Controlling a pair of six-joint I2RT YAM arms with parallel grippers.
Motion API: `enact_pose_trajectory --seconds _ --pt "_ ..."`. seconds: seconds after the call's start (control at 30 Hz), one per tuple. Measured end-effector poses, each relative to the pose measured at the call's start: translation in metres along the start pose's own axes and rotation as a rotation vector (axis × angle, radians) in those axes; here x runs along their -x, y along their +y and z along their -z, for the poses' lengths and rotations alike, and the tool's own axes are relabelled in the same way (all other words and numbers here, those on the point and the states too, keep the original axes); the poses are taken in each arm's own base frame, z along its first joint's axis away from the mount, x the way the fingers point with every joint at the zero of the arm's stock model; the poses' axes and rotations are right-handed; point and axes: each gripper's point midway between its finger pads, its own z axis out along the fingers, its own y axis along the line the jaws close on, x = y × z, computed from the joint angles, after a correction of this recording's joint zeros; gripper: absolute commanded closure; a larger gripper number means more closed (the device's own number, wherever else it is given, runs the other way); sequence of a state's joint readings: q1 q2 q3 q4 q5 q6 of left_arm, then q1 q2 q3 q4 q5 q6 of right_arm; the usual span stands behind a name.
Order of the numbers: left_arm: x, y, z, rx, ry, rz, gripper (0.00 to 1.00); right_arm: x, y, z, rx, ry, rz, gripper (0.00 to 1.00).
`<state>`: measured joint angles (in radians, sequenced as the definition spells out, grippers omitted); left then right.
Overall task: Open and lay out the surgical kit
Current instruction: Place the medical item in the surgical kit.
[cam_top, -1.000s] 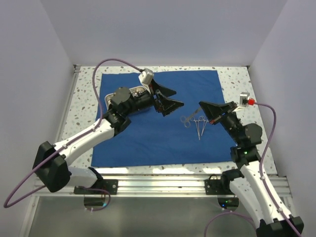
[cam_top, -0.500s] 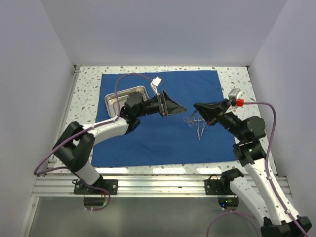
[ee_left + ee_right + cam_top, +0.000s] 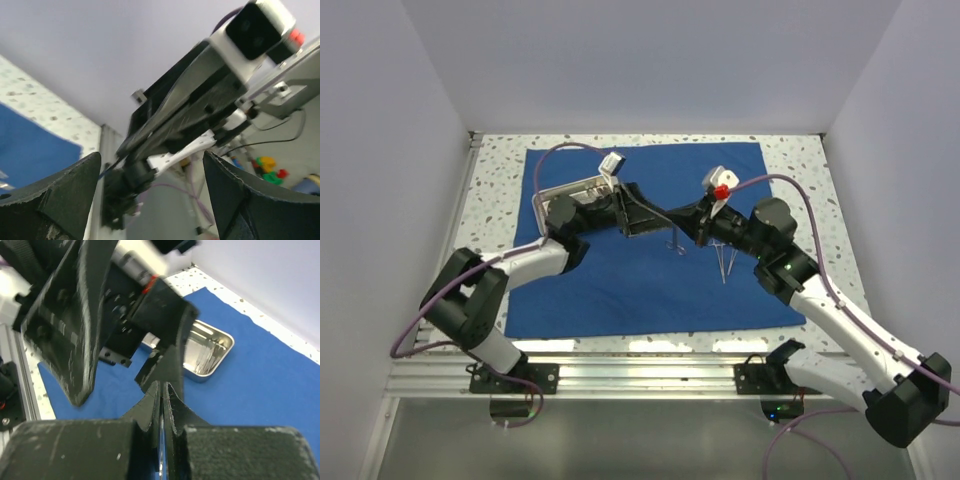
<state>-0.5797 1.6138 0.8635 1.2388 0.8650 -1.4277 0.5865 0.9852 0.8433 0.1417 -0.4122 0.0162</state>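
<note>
At the near edge of the table ran one grey metal rail [image 3: 640, 372]. Two robot arms were bolted to it, the white-and-black left arm [image 3: 520, 265] and the white-and-black right arm [image 3: 840, 320]. Two thin purple cables [image 3: 790, 181] looped over them, one for each arm.

Past the rail lay one flat royal-blue cloth [image 3: 620, 290]. It looked soft, had square corners, and was spread on the white speckled tabletop [image 3: 800, 160]. On the right part of the cloth, close to the right arm, lay at least two thin silver tools [image 3: 725, 262]. They were straight and shiny. The arm hid whatever lay next to them.

Above the middle of the cloth the two grippers met tip to tip. The black right gripper [image 3: 161, 390] had its two fingers [image 3: 149, 412] pressed almost together, with only a thin slit between them. One small slim silver tool [image 3: 675, 243] seemed to hang from its tip, high over the cloth. The black left gripper [image 3: 151, 160] had its two wedge-shaped fingers [image 3: 55, 195] spread wide apart and held nothing. The right gripper showed in the gap between them.

Farther back, partly under the left arm, sat one shiny steel tray [image 3: 212, 347] on the far left part of the cloth. It was a rectangle with round corners. Bright streaks shone inside it, and it was not clear if they were tools or only shine.

Behind everything stood plain white walls [image 3: 640, 60].
</note>
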Motion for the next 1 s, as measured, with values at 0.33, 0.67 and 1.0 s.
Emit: enact_pose_trajectory --seconds 0.33,0.67,1.0 --pt "0.004 0.035 0.032 0.171 -0.051 -0.580 0.16 0.053 -0.003 -0.005 -0.021 -0.102 -0.030 1.00" --pt "-0.003 0.072 0.031 0.156 -0.033 -0.642 0.44 0.044 0.002 -0.007 0.007 -0.120 -0.126 1.00" --pt "-0.038 0.078 0.024 0.034 0.128 -0.356 1.00 0.017 -0.010 -0.016 -0.028 -0.074 -0.152 1.00"
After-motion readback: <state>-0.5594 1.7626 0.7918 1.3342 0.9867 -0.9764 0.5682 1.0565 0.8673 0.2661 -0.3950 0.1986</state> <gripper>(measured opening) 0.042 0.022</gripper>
